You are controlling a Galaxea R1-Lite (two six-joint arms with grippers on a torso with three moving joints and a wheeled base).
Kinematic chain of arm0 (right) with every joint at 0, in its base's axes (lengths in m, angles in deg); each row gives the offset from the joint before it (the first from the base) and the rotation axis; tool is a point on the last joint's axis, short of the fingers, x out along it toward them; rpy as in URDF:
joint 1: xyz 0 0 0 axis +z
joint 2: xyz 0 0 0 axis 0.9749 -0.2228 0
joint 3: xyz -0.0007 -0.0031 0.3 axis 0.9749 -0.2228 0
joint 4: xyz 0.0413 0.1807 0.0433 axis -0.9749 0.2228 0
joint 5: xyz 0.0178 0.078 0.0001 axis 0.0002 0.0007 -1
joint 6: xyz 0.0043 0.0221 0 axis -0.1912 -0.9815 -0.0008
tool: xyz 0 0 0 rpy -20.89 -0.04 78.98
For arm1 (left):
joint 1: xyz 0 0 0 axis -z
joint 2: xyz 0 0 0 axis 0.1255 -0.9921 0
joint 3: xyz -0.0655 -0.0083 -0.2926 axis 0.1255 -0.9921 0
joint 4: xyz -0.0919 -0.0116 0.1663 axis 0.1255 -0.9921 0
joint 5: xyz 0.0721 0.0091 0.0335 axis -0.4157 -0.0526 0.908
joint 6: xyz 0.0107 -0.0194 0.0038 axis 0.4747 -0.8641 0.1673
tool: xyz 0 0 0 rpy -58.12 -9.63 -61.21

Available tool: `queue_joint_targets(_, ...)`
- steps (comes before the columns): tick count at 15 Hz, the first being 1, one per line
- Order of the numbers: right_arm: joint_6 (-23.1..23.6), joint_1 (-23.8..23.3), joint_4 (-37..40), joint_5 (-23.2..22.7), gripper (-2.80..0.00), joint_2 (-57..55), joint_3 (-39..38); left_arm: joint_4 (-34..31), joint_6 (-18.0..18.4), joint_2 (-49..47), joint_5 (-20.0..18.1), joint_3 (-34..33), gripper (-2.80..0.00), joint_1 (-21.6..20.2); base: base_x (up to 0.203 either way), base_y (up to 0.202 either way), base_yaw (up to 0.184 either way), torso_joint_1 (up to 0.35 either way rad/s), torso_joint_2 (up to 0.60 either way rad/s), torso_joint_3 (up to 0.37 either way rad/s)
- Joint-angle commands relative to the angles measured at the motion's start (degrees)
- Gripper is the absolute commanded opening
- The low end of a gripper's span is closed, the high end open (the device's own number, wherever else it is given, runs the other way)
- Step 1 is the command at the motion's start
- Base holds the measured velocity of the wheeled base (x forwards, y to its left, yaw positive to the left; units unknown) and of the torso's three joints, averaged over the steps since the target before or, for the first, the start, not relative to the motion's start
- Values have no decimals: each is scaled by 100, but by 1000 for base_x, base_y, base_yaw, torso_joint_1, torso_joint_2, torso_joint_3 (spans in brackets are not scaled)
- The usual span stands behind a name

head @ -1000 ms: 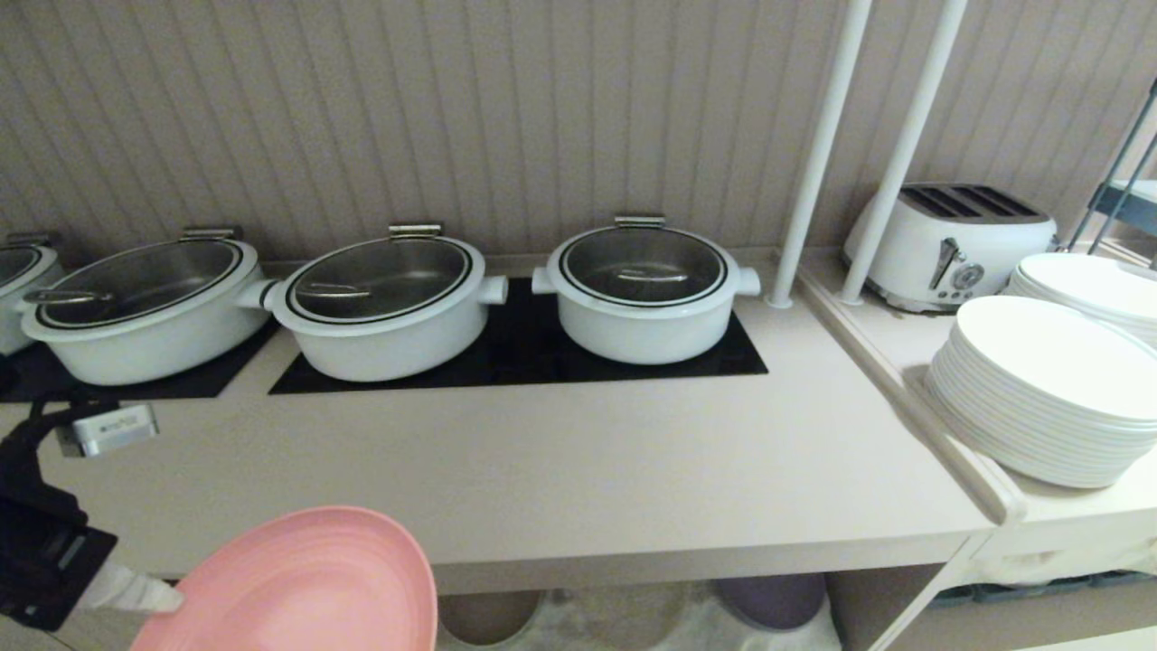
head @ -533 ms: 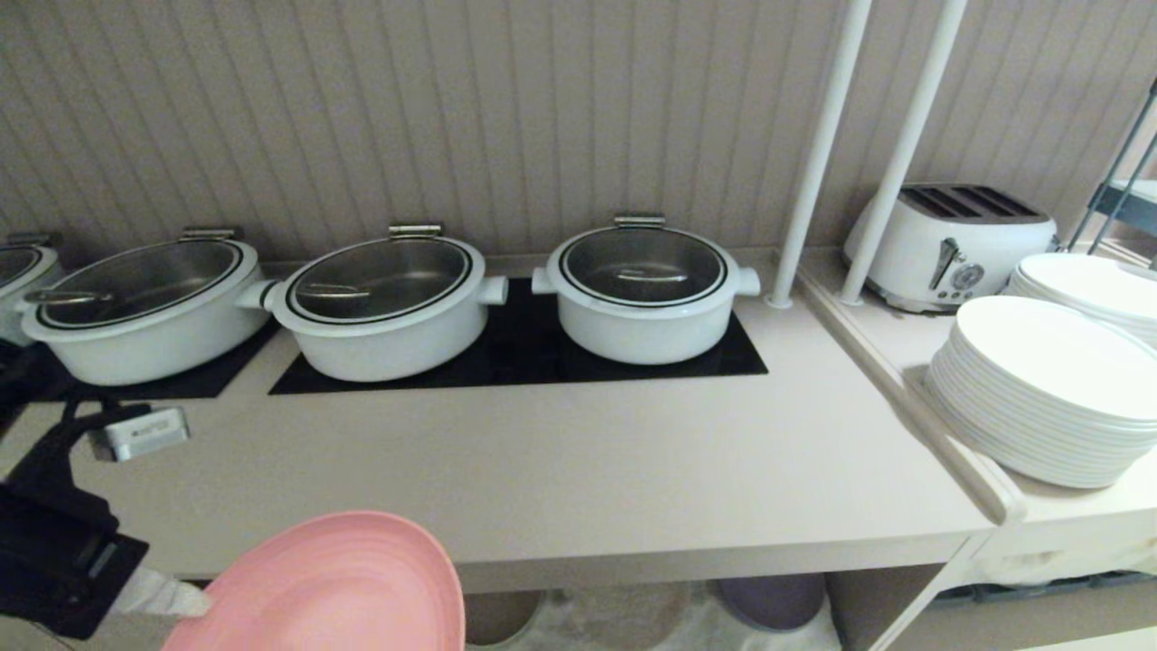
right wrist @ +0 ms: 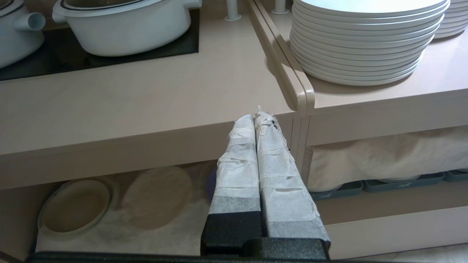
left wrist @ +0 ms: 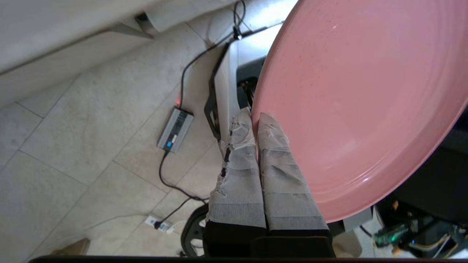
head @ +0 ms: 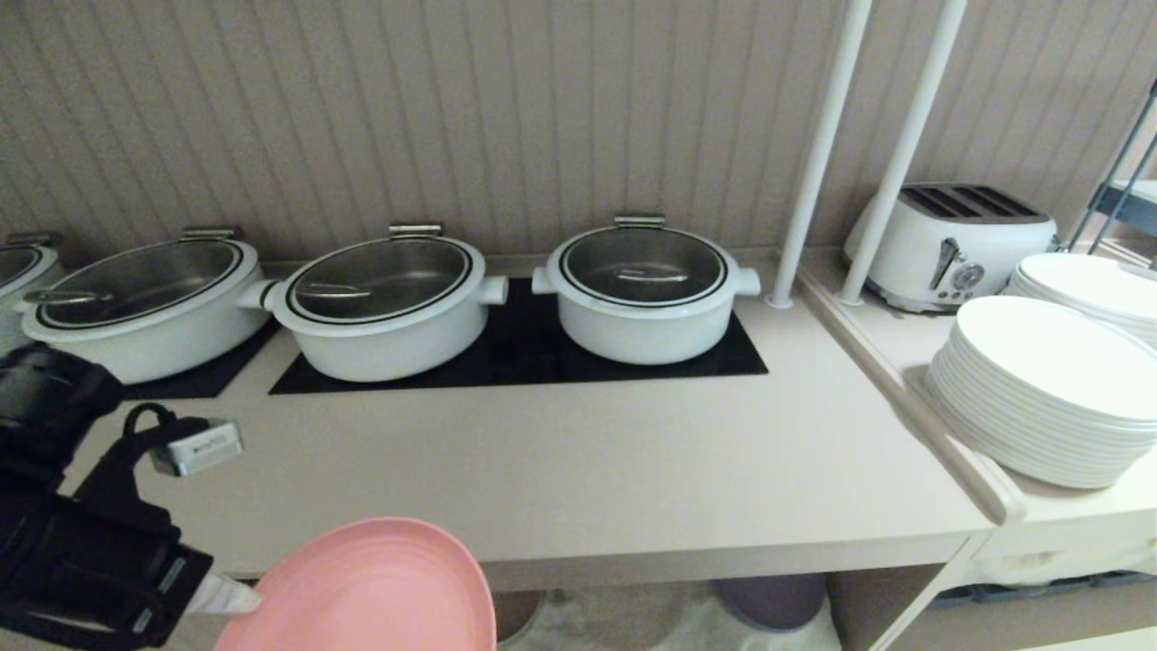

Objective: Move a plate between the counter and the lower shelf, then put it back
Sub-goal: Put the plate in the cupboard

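The pink plate (head: 380, 588) hangs in the air, tilted, just in front of the counter (head: 578, 470) and at about the height of its front edge, at the near left. My left gripper (head: 237, 597) is shut on the plate's left rim. In the left wrist view the taped fingers (left wrist: 278, 160) pinch the rim of the plate (left wrist: 365, 102) above the floor. The lower shelf (head: 633, 624) with its white cloth shows under the counter. My right gripper (right wrist: 257, 115) is shut and empty, level before the counter's front edge, outside the head view.
Four white lidded pots (head: 644, 289) stand on black hob panels at the counter's back. To the right are two white poles (head: 818, 154), a toaster (head: 949, 240) and stacked white plates (head: 1039, 389). A purple plate (head: 773, 601) and beige plates (right wrist: 75, 206) lie in the lower shelf.
My left arm has swung to the right with the pink plate still pinched in it. The plate has shifted right along the counter's front edge. The right arm has kept still.
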Motion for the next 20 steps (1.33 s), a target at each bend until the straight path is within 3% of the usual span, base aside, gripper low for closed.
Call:
queue_joint_targets(1, -2, 0, -2, 2, -280, 0, 0, -22, 11, 67, -18, -189, -280, 98, 0, 0, 0, 0, 0, 0)
queue_joint_targets(4, -2, 0, -2, 2, -280, 0, 0, 134, 4, 162, -21, -511, -280, 203, 0, 0, 0, 0, 0, 0)
queue_joint_targets(9, -2, 0, -2, 2, -280, 0, 0, 979, -6, 431, 54, -1344, -280, 305, 0, 0, 0, 0, 0, 0)
queue_joint_targets(20, -2, 0, -2, 2, -280, 0, 0, 996, -262, 564, 34, -1355, -280, 332, 0, 0, 0, 0, 0, 0)
